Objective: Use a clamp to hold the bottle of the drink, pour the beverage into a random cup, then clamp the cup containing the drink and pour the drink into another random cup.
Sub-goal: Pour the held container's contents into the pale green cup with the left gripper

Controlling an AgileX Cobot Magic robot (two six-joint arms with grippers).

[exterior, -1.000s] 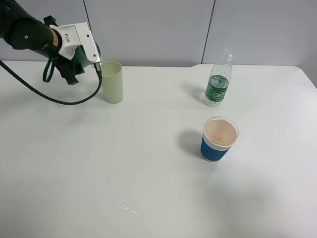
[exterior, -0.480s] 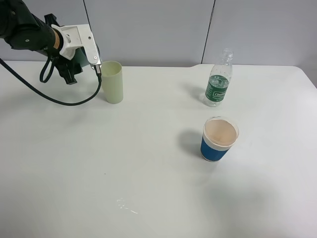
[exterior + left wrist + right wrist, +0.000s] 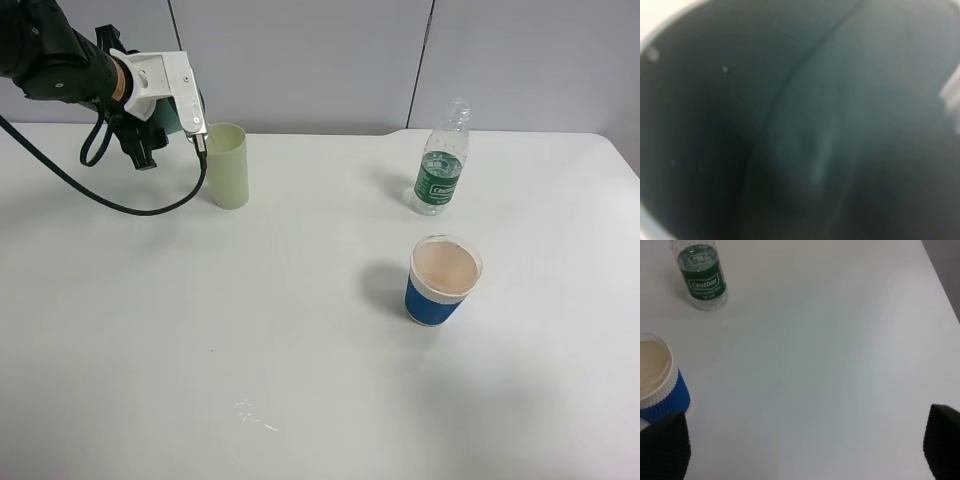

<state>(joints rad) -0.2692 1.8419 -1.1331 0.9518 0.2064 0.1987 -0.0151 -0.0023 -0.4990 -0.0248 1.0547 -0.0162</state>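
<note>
A grey panelled wall stands behind a white tabletop (image 3: 300, 340). The left pincer (image 3: 178, 118) is raised above it and holds the teal cup (image 3: 168, 117), tipped on its side with the mouth toward the yellow-green cup (image 3: 227, 165), which stands just beside the pincer's tip, a little lower. The left wrist view is filled by the dark green inside of the teal cup (image 3: 790, 130); no liquid can be made out there. The pincer is closed on this cup.

The right pincer (image 3: 800, 445) shows only as two dark fingertips, set wide apart, with nothing between them. The bottle (image 3: 702, 276) and the blue cup (image 3: 660, 385) stand ahead of it on the tabletop, well apart from the left pincer.

The teal cup is probably light, thin plastic, smooth and a bit slippery, so too hard a squeeze may bend the wall. The middle of the wall seems the best place to hold it.
</note>
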